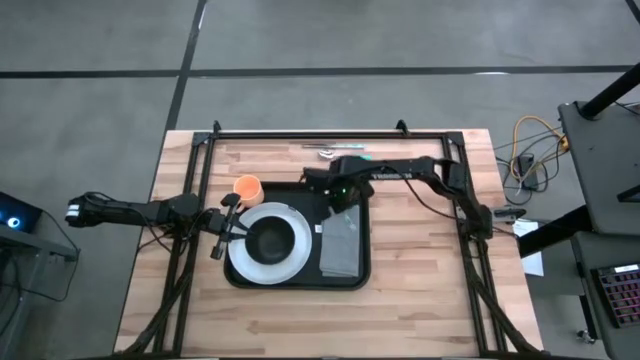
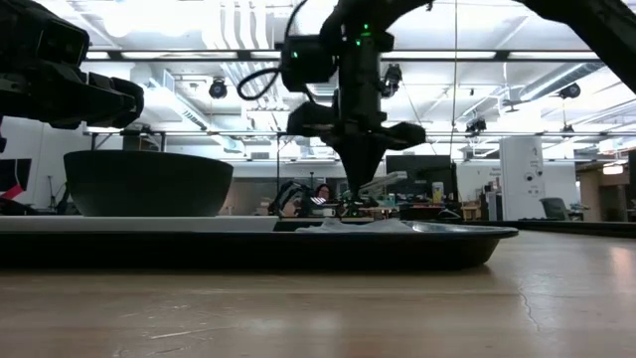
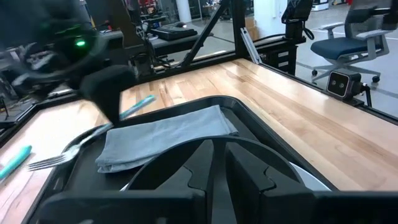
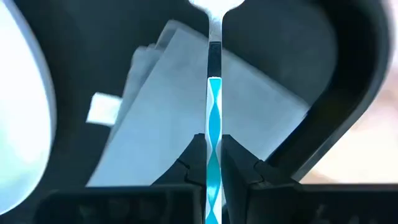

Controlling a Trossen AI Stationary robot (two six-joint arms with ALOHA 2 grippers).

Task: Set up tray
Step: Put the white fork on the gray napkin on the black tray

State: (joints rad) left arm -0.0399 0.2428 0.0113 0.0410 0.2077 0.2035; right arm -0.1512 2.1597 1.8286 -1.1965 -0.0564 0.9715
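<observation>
Inspecting the table, you find the tray [image 1: 352, 280] at its middle, flat on the wood, black, with a low raised rim. On it sit a round white plate [image 1: 292, 262] carrying a dark bowl [image 1: 268, 240], and beside them a folded grey napkin [image 1: 342, 245].

The right gripper [image 4: 214, 146] hangs over the tray's far edge above the napkin, its fingers pinching a piece of cutlery with a teal handle [image 4: 214, 118]; the working end is cut off in the right wrist view, so fork or spoon cannot be told there. The left gripper [image 1: 226, 232] sits at the plate's left edge, beside an orange cup [image 1: 247, 187]; its fingers appear pressed together and empty in the left wrist view. The left wrist view shows the held piece to be a fork, and more cutlery [image 1: 335, 152] rests on the table beyond.

Judged from these views, the tray is stiff and smooth, fairly light itself but loaded with loose crockery. You should take it by the rim, ideally at 2 opposite short sides, and keep it level; the plate and bowl could slide.
</observation>
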